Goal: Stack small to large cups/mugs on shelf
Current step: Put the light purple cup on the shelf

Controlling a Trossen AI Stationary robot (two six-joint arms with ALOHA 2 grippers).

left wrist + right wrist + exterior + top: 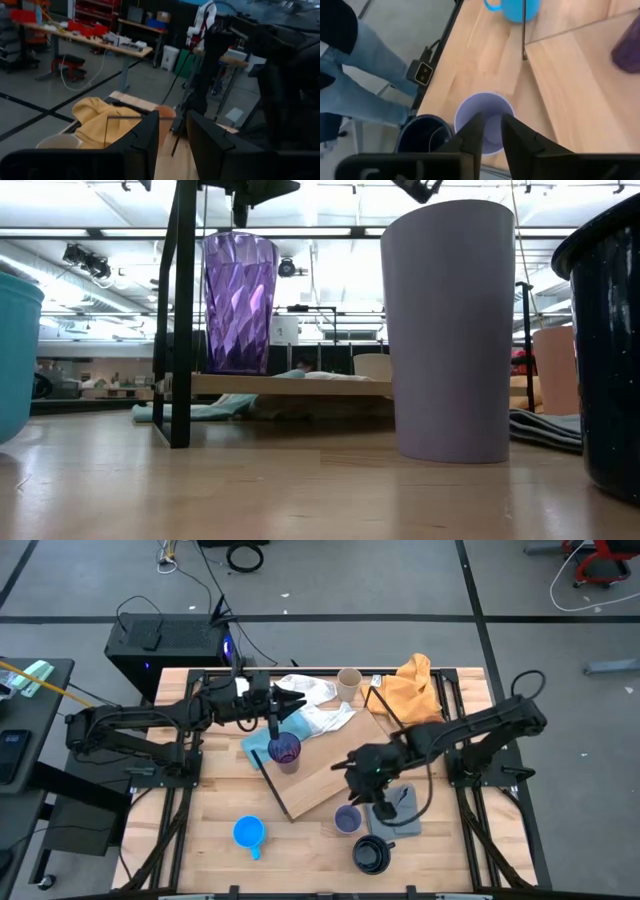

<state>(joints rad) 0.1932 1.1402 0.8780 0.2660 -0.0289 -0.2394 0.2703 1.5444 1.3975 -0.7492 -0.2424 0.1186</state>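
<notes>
so the thing that mattered here: the right claw (489,131) hung tilted above the small lavender plastic cup (484,120), which stood upright and mouth-up on the slatted wooden counter (310,850), just off the near edge of the flat light-wood shelf board with thin black rods (330,775). Its long axis ran straight up, but the claw's way down looked slanted to me. The fingers (470,135) were parted only narrowly, nothing pinched, lined up over the rim and inside of the cup.

The right arm was clearly the nearer one. The left claw (290,703) sat over the far side of the shelf, fingers slightly apart and empty, above the dark purple faceted tumbler (286,750) already standing on the board.

Tight spot though: black enamel mug (372,854) just beside the lavender cup, grey cloth square (398,812) near it, bright blue mug (249,833) well apart. A person's jeans showed past the counter edge in the right wrist view
</notes>
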